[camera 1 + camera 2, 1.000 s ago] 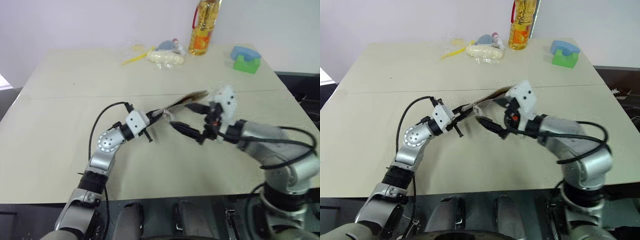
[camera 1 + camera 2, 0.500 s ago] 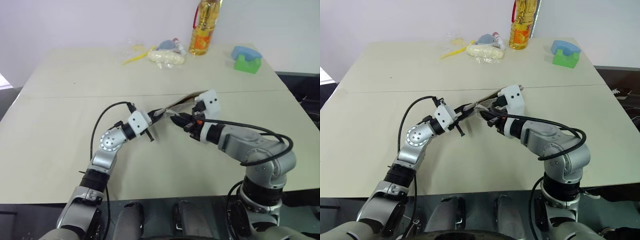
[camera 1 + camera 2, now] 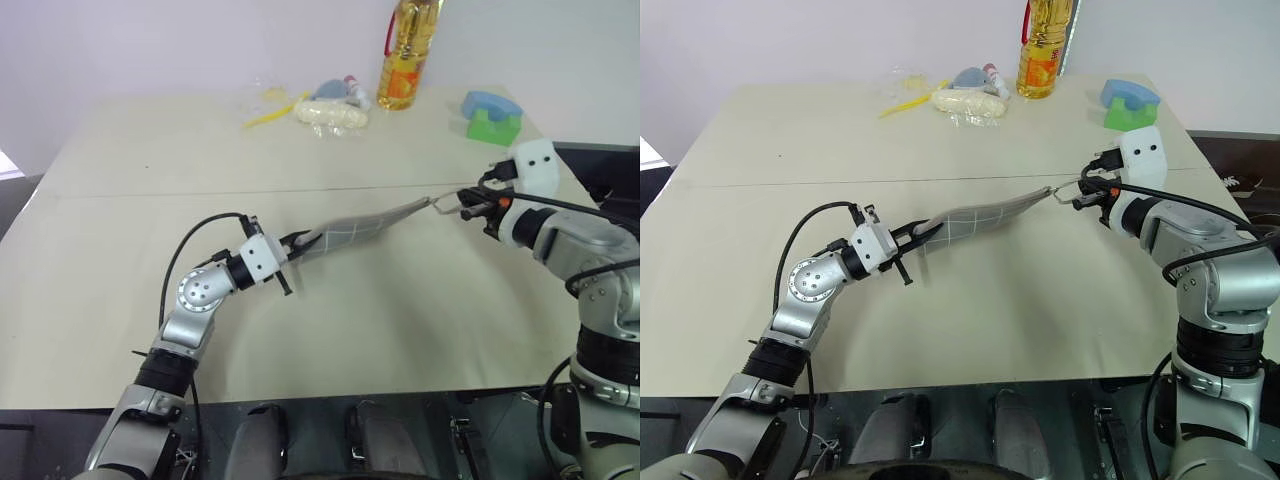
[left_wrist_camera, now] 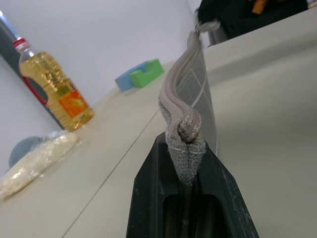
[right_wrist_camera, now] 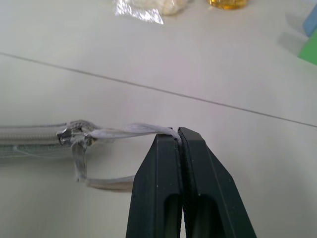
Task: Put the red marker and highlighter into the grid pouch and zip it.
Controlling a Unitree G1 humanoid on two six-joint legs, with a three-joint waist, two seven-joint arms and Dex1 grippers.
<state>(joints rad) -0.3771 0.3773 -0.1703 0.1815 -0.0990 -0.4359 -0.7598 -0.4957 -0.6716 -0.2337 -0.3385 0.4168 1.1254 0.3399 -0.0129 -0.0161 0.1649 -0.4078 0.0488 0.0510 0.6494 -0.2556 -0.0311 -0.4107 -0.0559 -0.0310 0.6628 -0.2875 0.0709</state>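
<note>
With the grid pouch (image 3: 975, 217) stretched taut above the table (image 3: 760, 160) between them, the left gripper (image 3: 921, 236) pinched one end and the right gripper (image 3: 1083, 192) clamped the zipper pull loop (image 5: 119, 132), so steady counter-tension seemed best.

Test-room setup: beige table (image 3: 120, 200) with a few items at the back, blank white wall (image 3: 150, 40).

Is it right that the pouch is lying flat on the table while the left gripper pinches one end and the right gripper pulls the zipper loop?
Not quite. The grid pouch is not lying flat: it hangs stretched above the table between the left gripper and the right gripper, as the right eye view shows. The rest holds.
</note>
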